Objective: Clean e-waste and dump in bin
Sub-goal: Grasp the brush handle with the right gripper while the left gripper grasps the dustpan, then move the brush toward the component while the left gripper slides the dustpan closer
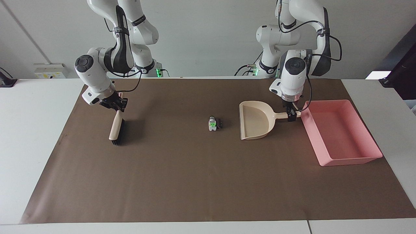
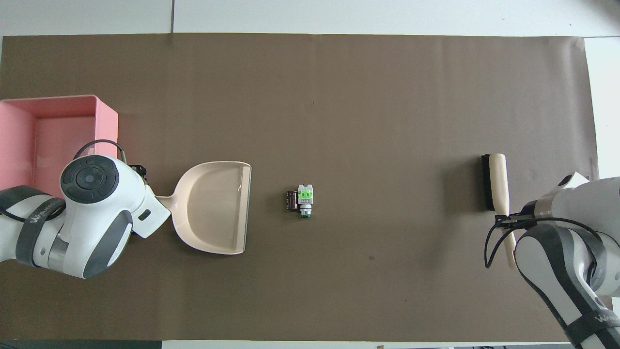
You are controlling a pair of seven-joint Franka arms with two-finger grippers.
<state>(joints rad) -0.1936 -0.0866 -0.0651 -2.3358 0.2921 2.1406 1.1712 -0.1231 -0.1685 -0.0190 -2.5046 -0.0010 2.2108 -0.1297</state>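
Beige dustpan [image 1: 255, 120] lies mouth toward the e-waste [image 1: 214, 123] mid-mat, bin [image 1: 339, 133] beside its handle for dumping. I have my left gripper [image 1: 291, 116] at that handle and my right gripper [image 1: 116, 104] at the brush [image 1: 116, 127] handle; I cannot tell either's finger state.

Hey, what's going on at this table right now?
Two robot arms are setting up to sweep. The left pincer is at the handle of the beige dustpan, beside the pink bin. The right pincer is at the handle of the brush near the right arm's end of the table. The e-waste, two small bits, lies on the brown mat between brush and dustpan, unswept.
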